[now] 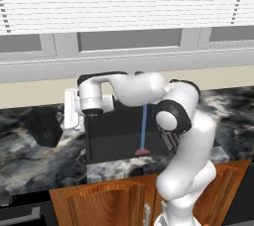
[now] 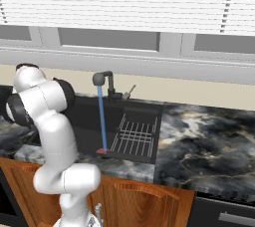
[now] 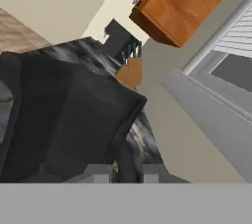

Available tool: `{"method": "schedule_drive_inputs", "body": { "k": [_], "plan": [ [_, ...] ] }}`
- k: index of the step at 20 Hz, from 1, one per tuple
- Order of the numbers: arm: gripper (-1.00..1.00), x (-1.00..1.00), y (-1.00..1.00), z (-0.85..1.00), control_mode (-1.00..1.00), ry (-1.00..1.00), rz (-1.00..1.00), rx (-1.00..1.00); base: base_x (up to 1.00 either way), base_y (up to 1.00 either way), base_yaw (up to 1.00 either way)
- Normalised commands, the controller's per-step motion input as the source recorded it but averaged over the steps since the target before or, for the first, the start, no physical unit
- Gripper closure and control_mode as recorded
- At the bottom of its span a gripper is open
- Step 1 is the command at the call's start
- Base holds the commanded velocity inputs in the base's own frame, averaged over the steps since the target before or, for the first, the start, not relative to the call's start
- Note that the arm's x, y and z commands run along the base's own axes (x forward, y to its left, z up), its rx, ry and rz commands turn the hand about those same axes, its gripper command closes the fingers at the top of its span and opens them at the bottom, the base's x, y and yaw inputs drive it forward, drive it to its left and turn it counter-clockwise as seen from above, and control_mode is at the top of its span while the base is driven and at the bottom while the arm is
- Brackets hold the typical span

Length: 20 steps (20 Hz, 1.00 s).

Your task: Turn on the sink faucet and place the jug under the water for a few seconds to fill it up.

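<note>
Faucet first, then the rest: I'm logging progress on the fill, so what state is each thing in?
Faucet: on.
Water: running in a straight stream into the sink.
Sink: wet under the stream, rack on one side.
Jug: held tilted above the counter left of the sink, not yet under the water.
Pincer: shut on the jug's handle.
</note>
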Motion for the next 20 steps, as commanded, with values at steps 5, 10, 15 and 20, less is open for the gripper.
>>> {"method": "schedule_drive_inputs", "body": {
  "k": [5,10,15,20],
  "plan": [
    [1.00,-0.32,-0.01,0.23,-1.00,-0.24,-0.01,0.03,0.00,0.00,0.00],
    [1.00,-0.34,-0.33,0.39,-1.00,-0.07,-0.07,0.15,0.00,0.00,0.00],
    [1.00,-0.36,-0.97,0.29,-1.00,0.00,-0.08,0.23,0.00,0.00,0.00],
    [1.00,-0.45,-1.00,0.00,-1.00,0.05,-0.16,0.14,0.00,0.00,0.00]
  ]
}}
